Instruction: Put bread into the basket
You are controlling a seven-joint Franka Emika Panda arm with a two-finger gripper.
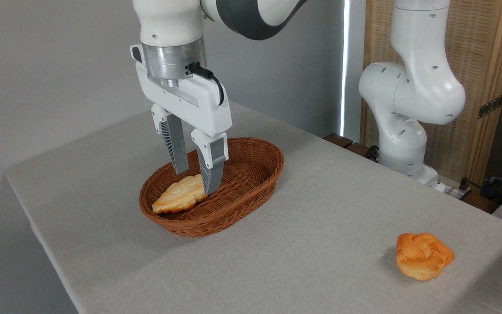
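Note:
The pale braided bread [179, 196] lies inside the reddish-brown wicker basket [251, 183], toward its left end. My gripper [195, 182] hangs straight down over the basket, open, its fingertips on either side of the braided bread's upper right end. The jaws stand wide apart and the bread rests on the basket floor. The round orange-golden bun [424, 255] sits alone on the table at the front right, far from the gripper.
The grey table [320, 209] has its left edge well away from the basket. The arm's white base [408, 122] stands at the back right, with cables and a wooden screen behind it.

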